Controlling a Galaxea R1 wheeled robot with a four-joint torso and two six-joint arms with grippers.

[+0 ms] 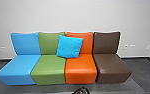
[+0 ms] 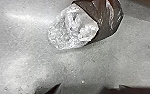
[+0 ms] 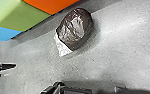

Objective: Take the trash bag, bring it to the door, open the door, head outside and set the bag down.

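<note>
Peeking over head view's bottom edge, trash bag [image 1: 81, 91] has floor [image 1: 143, 68] lower right; wrist views add its pale end [image 2: 72, 28]. Can't tell grippers' opening or hold.

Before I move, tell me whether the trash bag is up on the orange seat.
No: the trash bag lies on the grey floor, beyond the front edge of the orange seat.

Four-colour couch [image 1: 80, 69], blue pillow [image 1: 69, 46].

Office-bldg lounge, w/ coloured seats [image 1: 49, 66]
</note>
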